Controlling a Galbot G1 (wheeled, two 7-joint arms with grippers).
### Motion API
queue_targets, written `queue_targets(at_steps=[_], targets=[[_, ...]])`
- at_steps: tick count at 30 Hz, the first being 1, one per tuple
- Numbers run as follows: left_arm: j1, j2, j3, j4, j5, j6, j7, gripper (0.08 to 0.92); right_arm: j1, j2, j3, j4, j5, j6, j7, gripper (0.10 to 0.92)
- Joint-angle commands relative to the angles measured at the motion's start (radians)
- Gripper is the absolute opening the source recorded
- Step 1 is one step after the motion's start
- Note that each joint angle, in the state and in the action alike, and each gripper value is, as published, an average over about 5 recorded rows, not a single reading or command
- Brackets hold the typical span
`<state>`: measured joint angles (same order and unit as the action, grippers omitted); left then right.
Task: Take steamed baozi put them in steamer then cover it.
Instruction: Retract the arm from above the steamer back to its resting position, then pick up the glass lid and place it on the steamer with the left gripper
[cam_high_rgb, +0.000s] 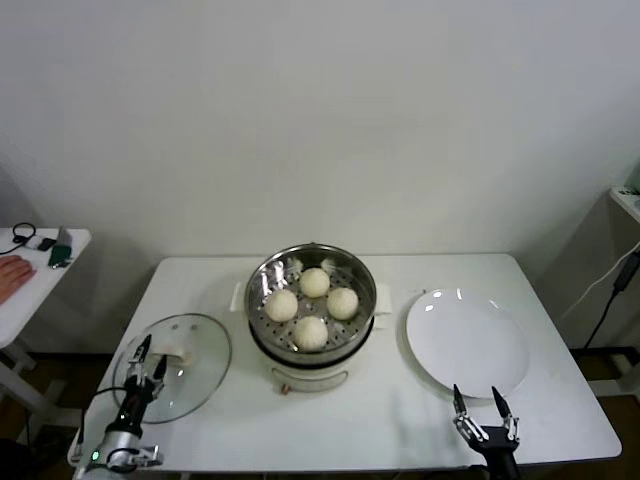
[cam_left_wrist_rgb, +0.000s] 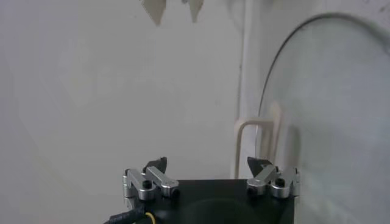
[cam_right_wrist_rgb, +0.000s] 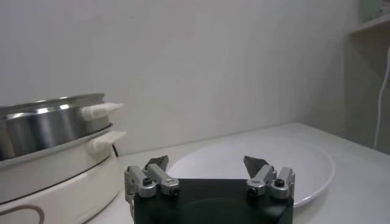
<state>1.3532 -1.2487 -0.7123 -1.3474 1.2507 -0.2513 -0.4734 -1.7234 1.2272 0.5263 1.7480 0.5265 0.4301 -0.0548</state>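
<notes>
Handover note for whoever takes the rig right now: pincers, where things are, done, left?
Left pincer: open, over the cover, just short of its handle, holding nothing.
Right pincer: open, empty, at the near edge of the white plate.
All four baozi sit on the tray in the steamer.
Cover lies flat on the table, left of the steamer.
Done: loading.
Left: grip the cover handle, place it on the steamer.

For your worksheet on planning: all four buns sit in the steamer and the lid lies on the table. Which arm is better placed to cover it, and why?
Left. The left tool hangs open over the lid, near its handle. The right tool is by the plate, with the steamer between it and the lid.
</notes>
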Motion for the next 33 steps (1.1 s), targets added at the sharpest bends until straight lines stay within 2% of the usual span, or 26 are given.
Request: queue_targets(at_steps=[1, 3, 6, 22, 27, 30, 33], targets=[[-0.072, 0.0, 0.006, 0.056, 0.05, 0.037, -0.001, 0.82, -0.011, 0.006, -0.001, -0.005, -0.002, 0.023, 0.0, 0.823], [-0.067, -0.002, 0.006, 0.059, 0.052, 0.035, -0.002, 0.806, -0.01, 0.008, -0.001, -0.01, -0.002, 0.027, 0.0, 0.823], [-0.059, -0.006, 0.006, 0.06, 0.062, 0.031, -0.003, 0.74, -0.008, 0.012, 0.0, -0.016, -0.002, 0.031, 0.001, 0.823], [-0.044, -0.025, -0.007, 0.048, 0.097, 0.027, -0.004, 0.273, -0.003, 0.023, 0.004, -0.022, -0.004, 0.04, 0.006, 0.823], [-0.004, -0.006, -0.009, -0.079, 0.023, 0.061, 0.051, 0.152, -0.006, 0.021, 0.008, -0.016, -0.015, 0.034, 0.013, 0.823], [0.039, 0.033, -0.004, -0.221, -0.076, 0.132, 0.139, 0.132, -0.007, 0.017, 0.012, -0.015, -0.047, 0.018, 0.039, 0.823], [0.084, 0.083, 0.001, -0.385, -0.196, 0.251, 0.269, 0.132, -0.007, 0.017, 0.017, -0.014, -0.083, -0.006, 0.064, 0.823]])
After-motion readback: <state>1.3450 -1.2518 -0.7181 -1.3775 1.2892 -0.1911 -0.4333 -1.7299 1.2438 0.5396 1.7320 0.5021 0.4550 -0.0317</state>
